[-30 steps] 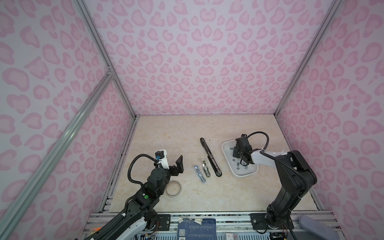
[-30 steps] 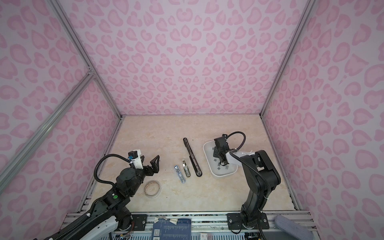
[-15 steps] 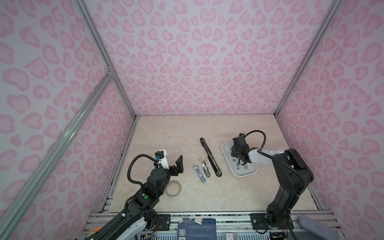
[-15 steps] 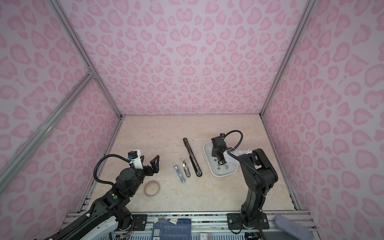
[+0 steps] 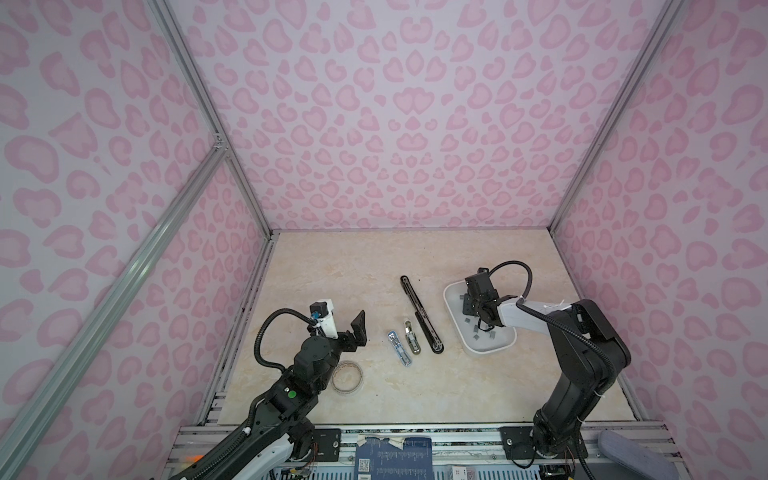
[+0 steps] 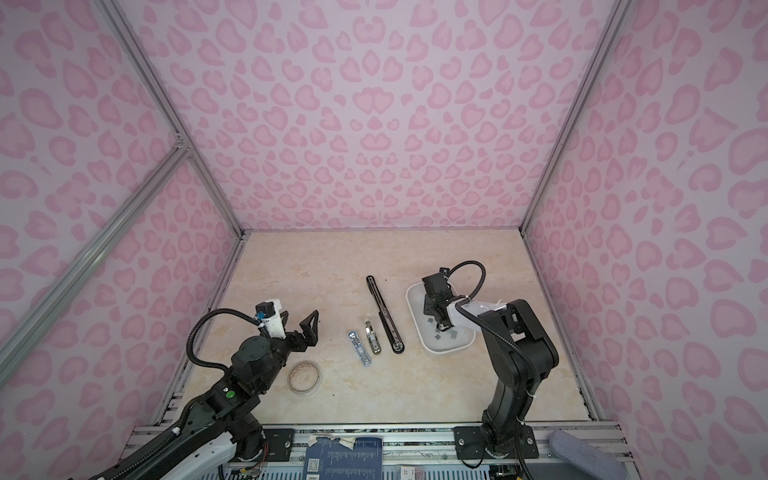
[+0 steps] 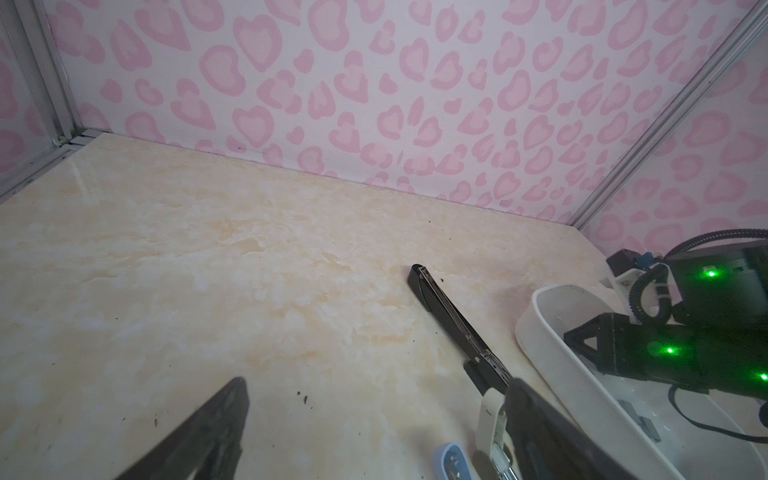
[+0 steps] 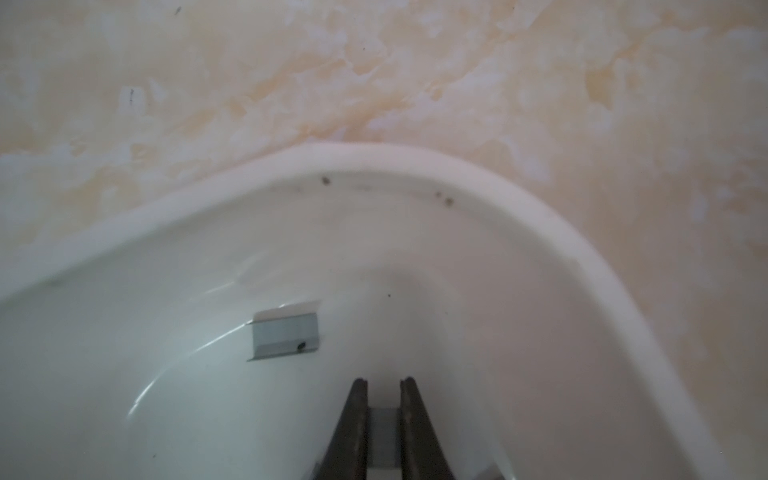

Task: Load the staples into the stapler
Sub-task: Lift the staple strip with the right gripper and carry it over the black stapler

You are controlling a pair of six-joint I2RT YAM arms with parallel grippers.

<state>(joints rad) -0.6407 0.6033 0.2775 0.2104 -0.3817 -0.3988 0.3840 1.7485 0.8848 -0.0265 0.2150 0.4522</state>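
Observation:
A white tray (image 5: pixel 451 309) (image 6: pixel 413 307) on the right holds several loose grey staples (image 5: pixel 490 332) (image 6: pixel 455 332). My right gripper (image 5: pixel 483 325) (image 6: pixel 440 326) reaches down into it. In the right wrist view this gripper (image 8: pixel 384 386) is shut on one strip of staples (image 8: pixel 384 432), and another strip (image 8: pixel 284 334) lies beside it. A long black stapler (image 5: pixel 419 313) (image 6: pixel 384 316) lies opened flat mid-table. Beside it lie a small beige stapler (image 5: pixel 411 341) and a small blue stapler (image 5: pixel 398 348). My left gripper (image 5: pixel 344 331) (image 7: pixel 376 384) hovers open and empty to their left.
A ring of clear tape (image 5: pixel 347 376) (image 6: pixel 304 377) lies by the left arm. Pink patterned walls with metal posts enclose the marble tabletop on three sides. The tray's raised rim (image 8: pixel 332 151) curves close round the right fingers.
My right gripper's fingers have closed together inside the tray, with a grey strip between them. The left arm has not moved.

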